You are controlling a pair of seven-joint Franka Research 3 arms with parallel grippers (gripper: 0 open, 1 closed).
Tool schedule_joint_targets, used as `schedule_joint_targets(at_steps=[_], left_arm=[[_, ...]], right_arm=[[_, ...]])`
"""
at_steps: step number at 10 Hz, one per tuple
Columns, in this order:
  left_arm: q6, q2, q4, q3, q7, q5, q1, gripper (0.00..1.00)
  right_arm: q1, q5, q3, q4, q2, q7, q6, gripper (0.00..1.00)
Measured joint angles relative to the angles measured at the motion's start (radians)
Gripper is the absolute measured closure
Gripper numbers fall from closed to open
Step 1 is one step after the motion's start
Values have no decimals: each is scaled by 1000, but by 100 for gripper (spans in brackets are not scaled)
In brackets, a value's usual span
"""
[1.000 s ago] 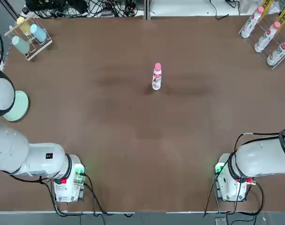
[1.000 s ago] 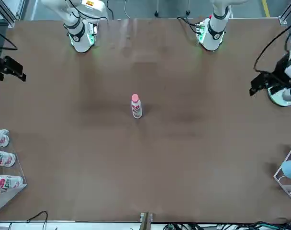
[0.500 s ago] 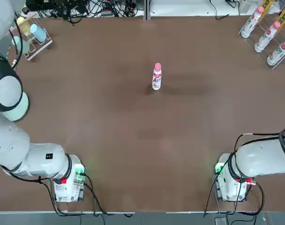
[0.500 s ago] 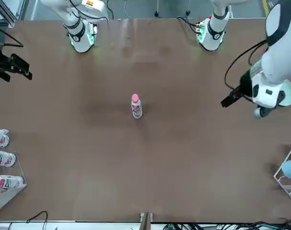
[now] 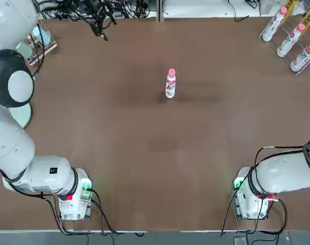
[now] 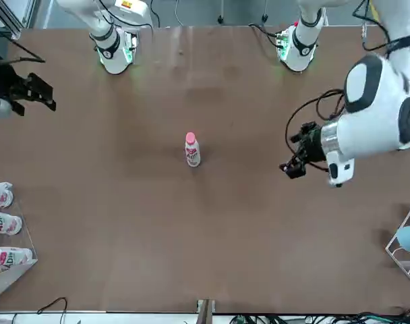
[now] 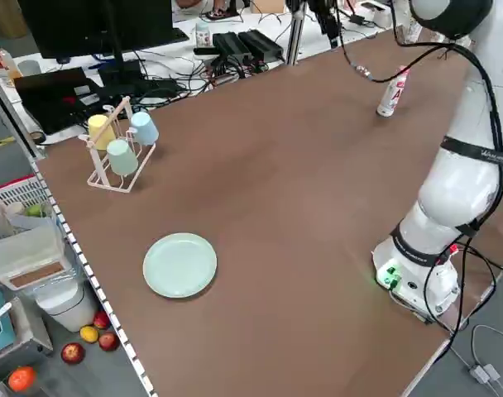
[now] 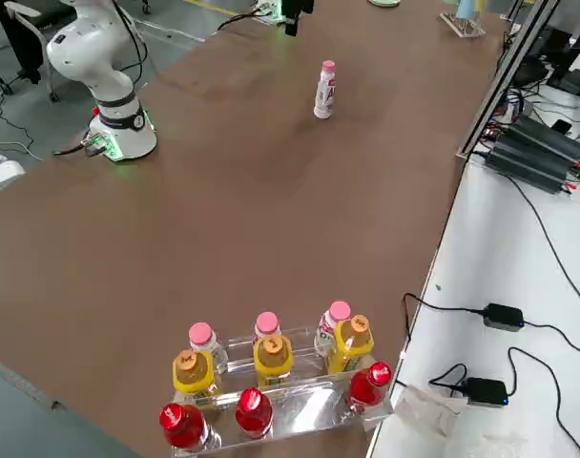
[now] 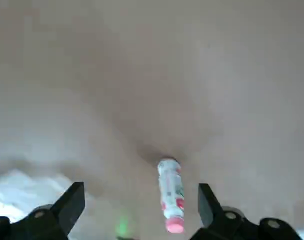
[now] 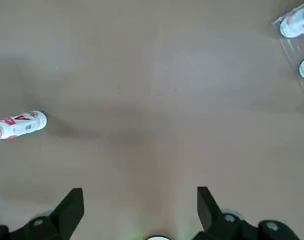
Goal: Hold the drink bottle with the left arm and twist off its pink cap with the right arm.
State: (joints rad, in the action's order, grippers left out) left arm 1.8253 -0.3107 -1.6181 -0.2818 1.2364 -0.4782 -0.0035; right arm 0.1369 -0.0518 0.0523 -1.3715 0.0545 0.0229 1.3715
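The drink bottle [image 5: 170, 86] stands upright alone in the middle of the table, its pink cap [image 5: 171, 72] on top. My left gripper [image 6: 290, 165] hangs raised over the table on the bottle's left, well apart from it. In the left wrist view its fingers [image 9: 72, 204] stand open, and the bottle [image 9: 169, 192] shows far off between them. My right gripper [image 6: 44, 93] hovers at the table's right edge, open and empty. Its wrist view shows the bottle [image 10: 19, 124] far to one side.
A clear rack of mixed capped bottles [image 5: 292, 35] stands at the far right corner. A rack of cups [image 7: 119, 145] and a pale green plate [image 7: 179, 265] sit on the left side. Cables lie along the far edge.
The left arm has swung in from the table's left edge, bringing its gripper toward the bottle. The right gripper has edged slightly inward. The bottle has not moved.
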Motion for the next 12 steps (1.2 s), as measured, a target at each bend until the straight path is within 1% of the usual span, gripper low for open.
schedule_joint_targets(at_steps=[3, 4, 6, 7, 9, 10, 12], left_arm=[[317, -98, -110, -8, 65, -134, -108, 0], [386, -139, -120, -11, 76, -172, -141, 0], [507, -206, -120, -21, 93, -211, -182, 0], [569, -234, -120, -41, 99, -229, -189, 0], [729, -290, -120, -109, 126, -244, -195, 0], [792, -314, -120, -130, 156, -244, -215, 0], [835, -336, -119, -134, 227, -244, -274, 0]], right_arm=[[11, 0, 0, 0, 0, 1, -1, 0], [12, 0, 0, -1, 0, 1, -4, 0], [13, 0, 0, -1, 0, 1, -5, 0], [17, 0, 0, -2, 0, 1, -5, 0], [19, 0, 0, -2, 1, 1, -5, 0], [19, 0, 0, -2, 1, 1, -4, 0], [20, 0, 0, -1, 1, 1, -5, 1]])
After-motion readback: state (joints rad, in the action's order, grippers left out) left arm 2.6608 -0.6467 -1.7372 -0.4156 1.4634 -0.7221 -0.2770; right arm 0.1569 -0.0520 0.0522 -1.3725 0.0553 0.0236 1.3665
